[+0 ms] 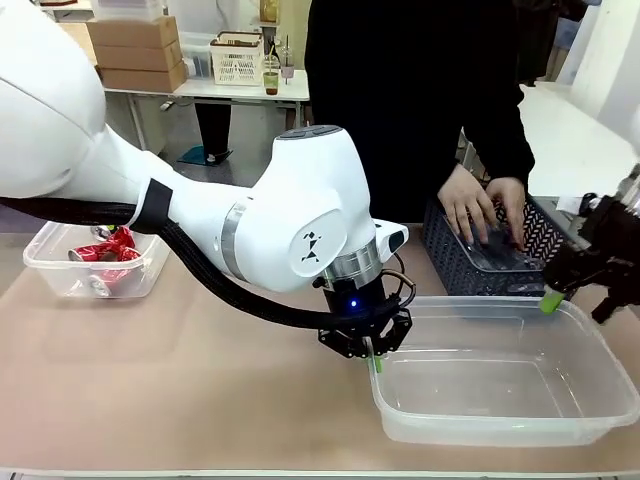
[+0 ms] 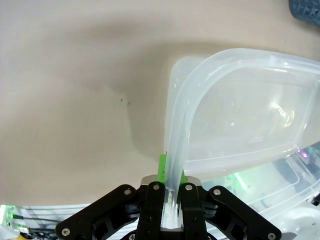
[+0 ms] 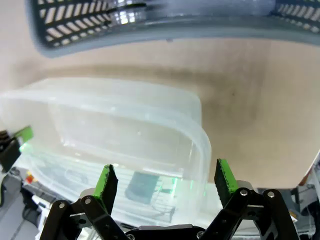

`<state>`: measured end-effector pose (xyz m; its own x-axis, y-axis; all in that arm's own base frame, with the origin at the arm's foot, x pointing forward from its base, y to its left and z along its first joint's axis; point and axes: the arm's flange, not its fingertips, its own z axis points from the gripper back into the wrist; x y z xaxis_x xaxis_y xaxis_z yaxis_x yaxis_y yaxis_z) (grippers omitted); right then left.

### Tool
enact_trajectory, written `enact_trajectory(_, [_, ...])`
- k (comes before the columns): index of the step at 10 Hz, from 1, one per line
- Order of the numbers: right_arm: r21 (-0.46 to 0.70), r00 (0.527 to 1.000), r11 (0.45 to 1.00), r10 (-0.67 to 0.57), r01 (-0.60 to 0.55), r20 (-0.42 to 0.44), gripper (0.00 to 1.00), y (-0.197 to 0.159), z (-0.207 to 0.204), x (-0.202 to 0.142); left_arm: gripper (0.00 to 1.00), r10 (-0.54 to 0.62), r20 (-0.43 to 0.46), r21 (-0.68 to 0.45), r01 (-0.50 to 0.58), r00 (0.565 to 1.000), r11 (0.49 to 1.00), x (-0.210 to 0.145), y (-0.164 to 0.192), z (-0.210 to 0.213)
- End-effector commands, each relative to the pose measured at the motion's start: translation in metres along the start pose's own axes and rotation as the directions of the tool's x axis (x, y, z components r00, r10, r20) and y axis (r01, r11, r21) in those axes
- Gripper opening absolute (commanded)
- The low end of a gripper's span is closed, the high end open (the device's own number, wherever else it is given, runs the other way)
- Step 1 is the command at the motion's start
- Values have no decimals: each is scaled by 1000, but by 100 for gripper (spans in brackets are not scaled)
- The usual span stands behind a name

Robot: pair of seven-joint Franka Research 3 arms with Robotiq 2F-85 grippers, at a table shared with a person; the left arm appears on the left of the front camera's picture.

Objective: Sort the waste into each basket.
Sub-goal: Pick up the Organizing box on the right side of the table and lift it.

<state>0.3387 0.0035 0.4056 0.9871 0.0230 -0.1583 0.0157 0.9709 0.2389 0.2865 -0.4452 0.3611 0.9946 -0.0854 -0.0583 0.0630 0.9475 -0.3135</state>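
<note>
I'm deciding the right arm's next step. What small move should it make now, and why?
Probably lower the right gripper and close it on the corner rim of the big clear tub. The left gripper is already shut on the opposite rim, while the right one's open pads straddle that corner without gripping it.

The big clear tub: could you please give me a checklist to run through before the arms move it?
1. Hold of the left gripper on the rim of the big tub: ok, shut on it.
2. Hold of the right gripper on the tub: not ok, open by the far rim.
3. Person's hands away from the tub: ok, both in the dark basket behind it.
4. Tub flat on the table: ok.
5. The small tub with red cans out of the way: ok, far to the left.
</note>
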Motion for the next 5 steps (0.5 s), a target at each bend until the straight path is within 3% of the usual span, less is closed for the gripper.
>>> enact_trajectory(1, [-74, 1000, 997, -19, 20, 13, 100, -13, -166, -123, 0, -12, 4, -44, 12, 1000, 999, 1, 1, 5])
enact_trajectory(3, [-157, 1000, 987, -25, 25, 4, 100, -21, -164, -127, 0, -3, 0, -43, 3, 1000, 999, 1, 2, 5])
enact_trajectory(5, [-101, 998, 994, -43, 47, 42, 100, -27, -144, -130, 0, 0, -3, -37, 0, 1000, 999, 2, 2, 3])
